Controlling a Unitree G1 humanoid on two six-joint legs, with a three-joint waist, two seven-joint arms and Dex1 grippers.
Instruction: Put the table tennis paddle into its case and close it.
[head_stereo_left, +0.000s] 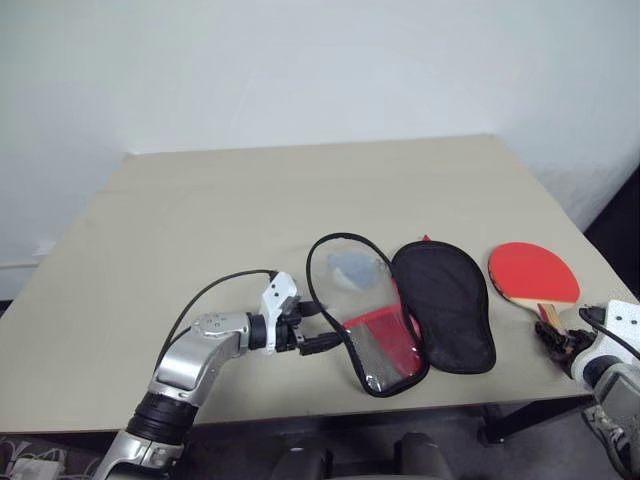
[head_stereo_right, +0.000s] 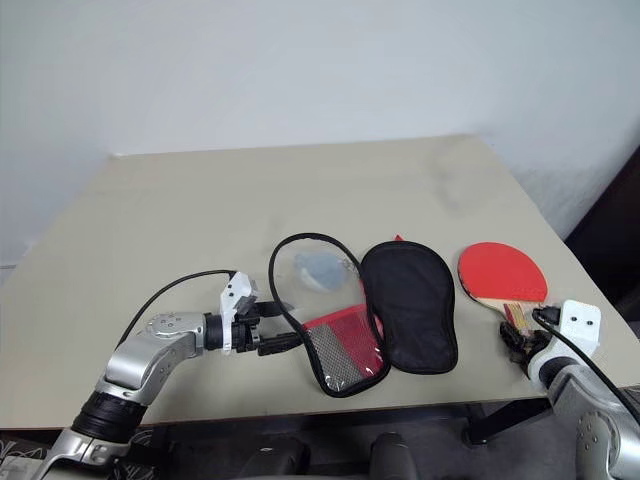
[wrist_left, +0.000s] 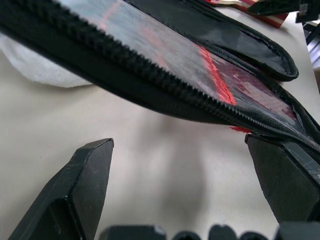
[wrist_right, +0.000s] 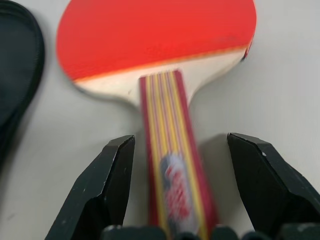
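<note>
**Open case, paddle waiting beside it**

We see a tan table (head_stereo_left: 200, 200) by a white wall. The case (head_stereo_left: 400, 310) lies unzipped and spread flat near the front edge. Its black half is on the right, and its clear and red half is on the left. Our left gripper (head_stereo_left: 322, 325) sits just beside the case's left edge, fingers apart. The table tennis paddle (head_stereo_left: 533, 275) lies red side up, right of the case. Our right gripper (head_stereo_left: 552, 340) is at the paddle's handle.
</note>
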